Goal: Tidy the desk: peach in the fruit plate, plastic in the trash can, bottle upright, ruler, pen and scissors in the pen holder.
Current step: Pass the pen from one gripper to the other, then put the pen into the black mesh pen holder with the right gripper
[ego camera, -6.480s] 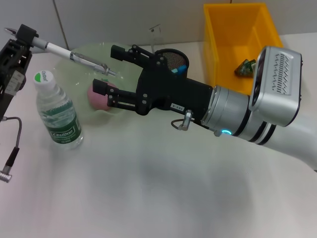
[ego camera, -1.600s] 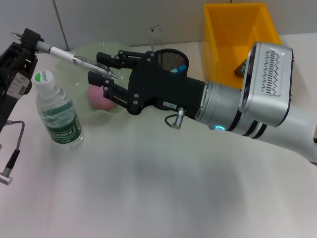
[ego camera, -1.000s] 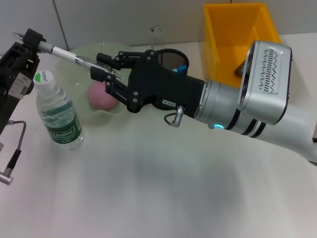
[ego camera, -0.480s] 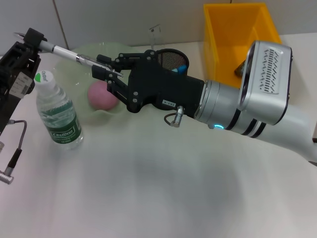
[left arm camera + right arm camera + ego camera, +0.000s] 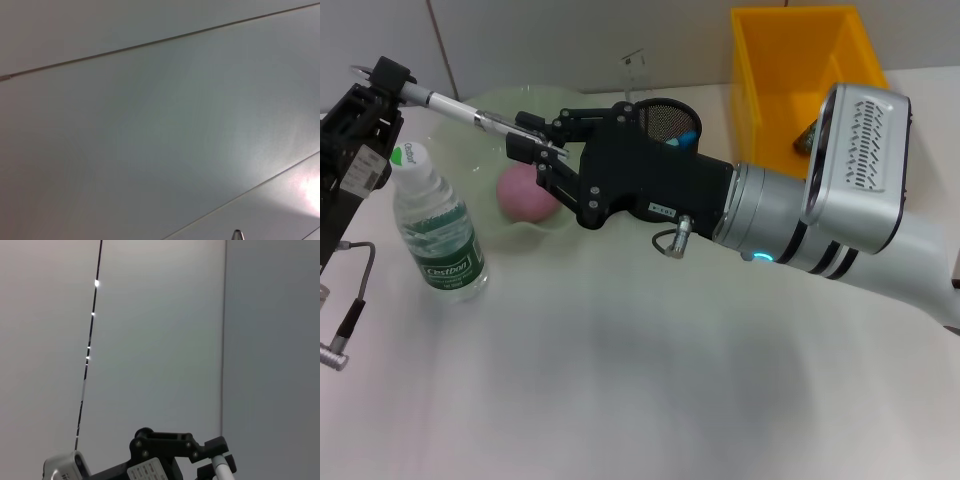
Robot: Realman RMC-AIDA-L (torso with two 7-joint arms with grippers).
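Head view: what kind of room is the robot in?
Probably a lab made up like a desk: a white table holds a mesh pen holder, a water bottle and a yellow bin.

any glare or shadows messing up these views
Head view: soft, even light, with a faint shadow under the right gripper and its arm. Left wrist view: a bright glare patch on the wall panel. Right wrist view: small glints along a dark wall seam.
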